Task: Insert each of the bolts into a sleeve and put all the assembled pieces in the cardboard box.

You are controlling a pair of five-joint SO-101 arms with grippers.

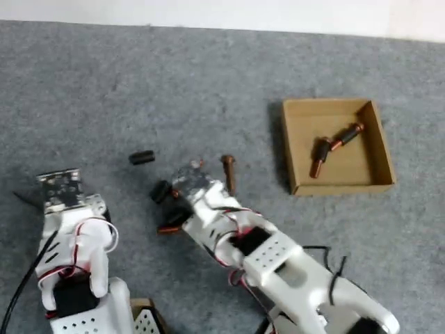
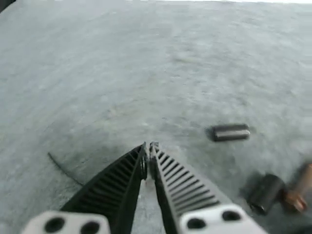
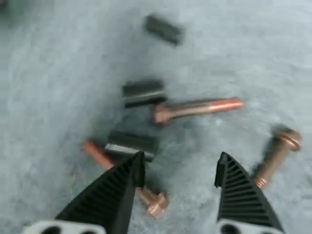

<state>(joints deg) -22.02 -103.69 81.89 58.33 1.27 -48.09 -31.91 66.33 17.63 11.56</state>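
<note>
Three copper bolts lie loose on the grey carpet: one (image 3: pixel 197 108) beside a black sleeve (image 3: pixel 143 92), one (image 3: pixel 278 153) past the outer finger, and one (image 3: pixel 151 202) partly under a second sleeve (image 3: pixel 130 144). A third sleeve (image 3: pixel 165 28) lies farther off. My right gripper (image 3: pixel 181 170) hangs open just above this cluster, holding nothing. My left gripper (image 2: pixel 148 146) is shut and empty over bare carpet, with a sleeve (image 2: pixel 230 132) ahead of it. The cardboard box (image 1: pixel 288 142) at the right holds two assembled pieces (image 1: pixel 346 136) (image 1: pixel 319 157).
The right arm (image 1: pixel 271 257) stretches from the lower right toward the middle of the carpet. The left arm (image 1: pixel 73 243) stands at the lower left. A thin dark wire (image 2: pixel 63 168) lies near the left gripper. Open carpet spreads toward the back.
</note>
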